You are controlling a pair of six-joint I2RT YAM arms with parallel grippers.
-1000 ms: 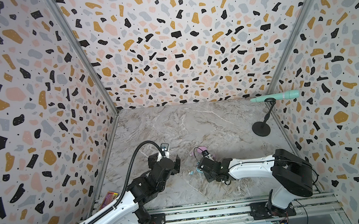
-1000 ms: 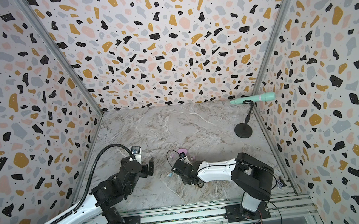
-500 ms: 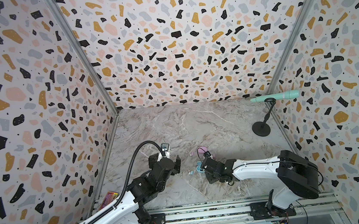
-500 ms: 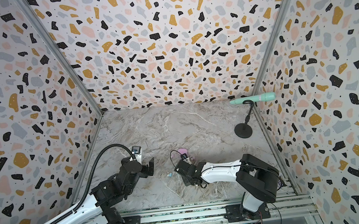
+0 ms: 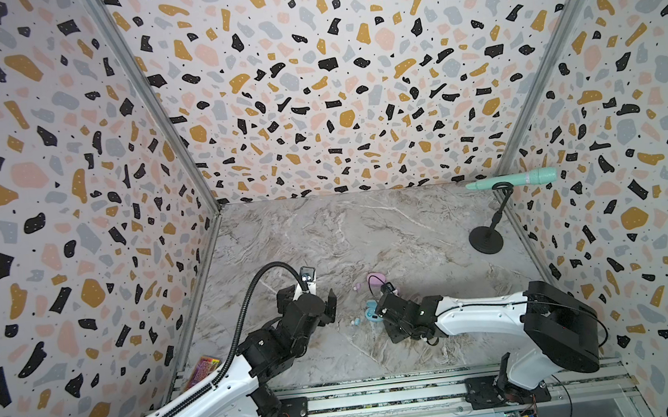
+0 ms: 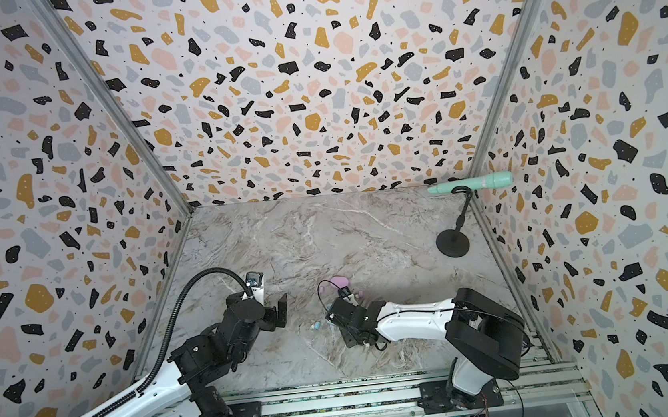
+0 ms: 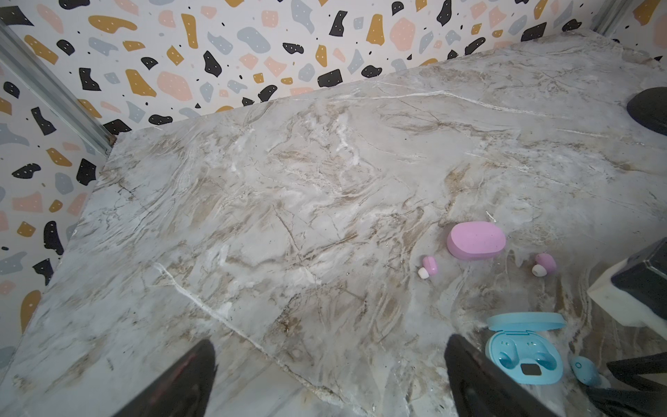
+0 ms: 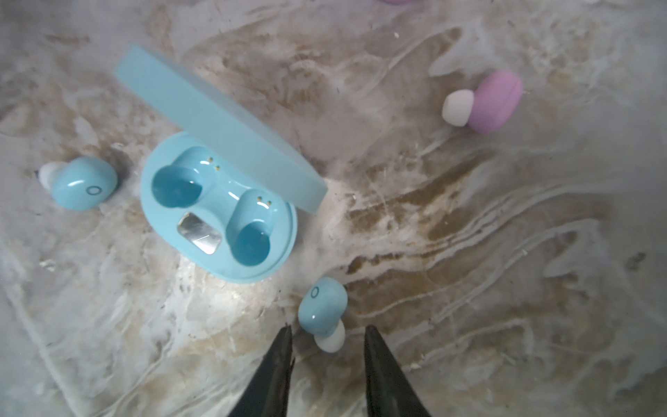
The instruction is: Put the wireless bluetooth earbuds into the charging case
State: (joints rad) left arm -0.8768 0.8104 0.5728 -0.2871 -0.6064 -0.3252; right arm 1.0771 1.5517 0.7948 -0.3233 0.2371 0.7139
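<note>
The right gripper [image 8: 328, 329], jaws narrowly parted, empty, brackets the tip of a blue earbud [image 8: 322, 307], probably to pinch it. Beyond, low centre in a top view, the blue charging case [image 5: 370, 310] lies open. The left gripper [image 7: 330, 344] waits wide.

In a top view the right hand [image 5: 378, 316] hides most of the blue case [image 5: 370, 310]; the blue earbud [image 5: 355, 321] beside it is a mere speck. The right wrist view's edge cuts off the pink case [image 8: 397, 1].
</note>
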